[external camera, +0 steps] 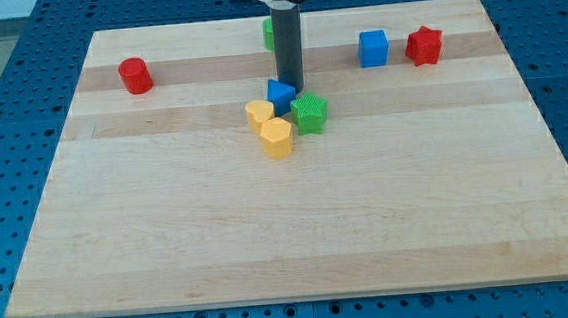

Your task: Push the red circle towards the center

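Note:
The red circle (136, 75) is a short red cylinder near the board's upper left. My tip (291, 88) is at the lower end of the dark rod, near the board's upper middle, far to the right of the red circle. The tip stands just behind a small blue block (281, 95) and seems to touch it.
A green star block (310, 113), a yellow heart-like block (259, 113) and a yellow hexagon block (276, 136) cluster below the tip. A green block (268, 34) shows partly behind the rod. A blue cube (374, 48) and a red star block (423, 46) sit upper right.

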You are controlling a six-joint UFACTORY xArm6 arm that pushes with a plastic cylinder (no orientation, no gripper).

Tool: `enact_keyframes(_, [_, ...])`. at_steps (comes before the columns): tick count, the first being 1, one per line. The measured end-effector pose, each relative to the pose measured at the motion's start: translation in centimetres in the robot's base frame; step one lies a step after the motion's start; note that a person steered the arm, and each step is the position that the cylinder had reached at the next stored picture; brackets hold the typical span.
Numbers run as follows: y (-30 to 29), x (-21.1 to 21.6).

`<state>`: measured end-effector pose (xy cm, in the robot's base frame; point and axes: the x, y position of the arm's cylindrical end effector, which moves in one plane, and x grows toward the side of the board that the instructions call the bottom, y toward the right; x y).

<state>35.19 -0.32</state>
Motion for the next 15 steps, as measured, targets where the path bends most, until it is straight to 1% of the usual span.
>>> enact_keyframes(1, [0.0,-0.7])
enact_keyframes(2, [-1.6,-2.9])
enact_keyframes(3, [-5.6,-4.9])
enact_keyframes(7, [-21.3,-10.6])
enact_keyframes(8, [-26.1,-10.6])
enact_keyframes(9, [-29.4,-6.4])
enact_keyframes(10, [-27.2,-4.5])
enact_keyframes(12, [-23.2,-3.7])
enact_keyframes(13, [-20.0,-3.4])
enact_keyframes(14, [-17.6,-1.9])
enact_keyframes(15, [-18.7,-1.8])
